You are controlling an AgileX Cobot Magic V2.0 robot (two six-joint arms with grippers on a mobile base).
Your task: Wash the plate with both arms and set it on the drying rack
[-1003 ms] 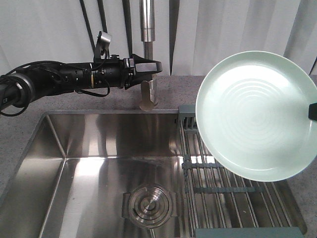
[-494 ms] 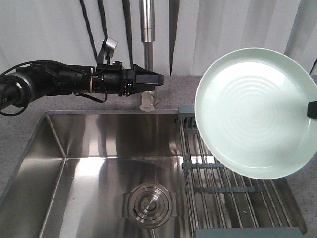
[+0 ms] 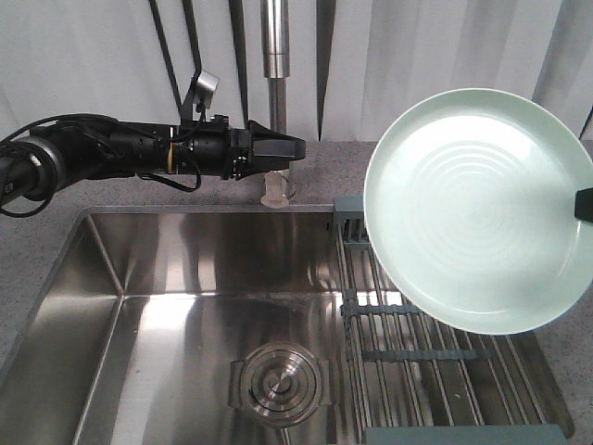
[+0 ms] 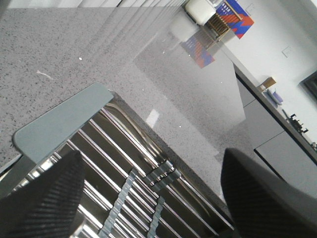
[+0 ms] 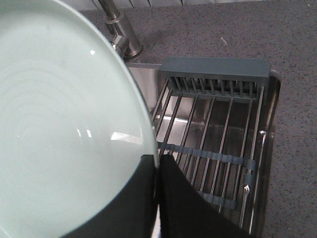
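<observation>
The pale mint-green plate [image 3: 477,209] hangs tilted above the drying rack [image 3: 417,352], its ringed inner face toward the front camera. My right gripper [image 3: 586,206] is shut on its right rim; in the right wrist view both fingers of this gripper [image 5: 157,162] pinch the edge of the plate [image 5: 64,114] over the rack [image 5: 218,129]. My left gripper [image 3: 285,148] reaches in from the left, just above the faucet lever [image 3: 276,192]. Seen from the left wrist, its gripper [image 4: 153,154] stands open with the rack [image 4: 148,168] and counter showing between the fingers.
A steel faucet column [image 3: 275,56] rises behind the left gripper. The steel sink basin [image 3: 185,278] with its round drain [image 3: 280,382] lies left of the rack. Speckled grey counter [image 3: 37,241] surrounds the sink. Black poles stand against the white curtain behind.
The left gripper has rolled about its axis and shifted slightly right at the faucet lever, which now shows shorter. The plate has barely moved. The last half second shows almost no motion.
</observation>
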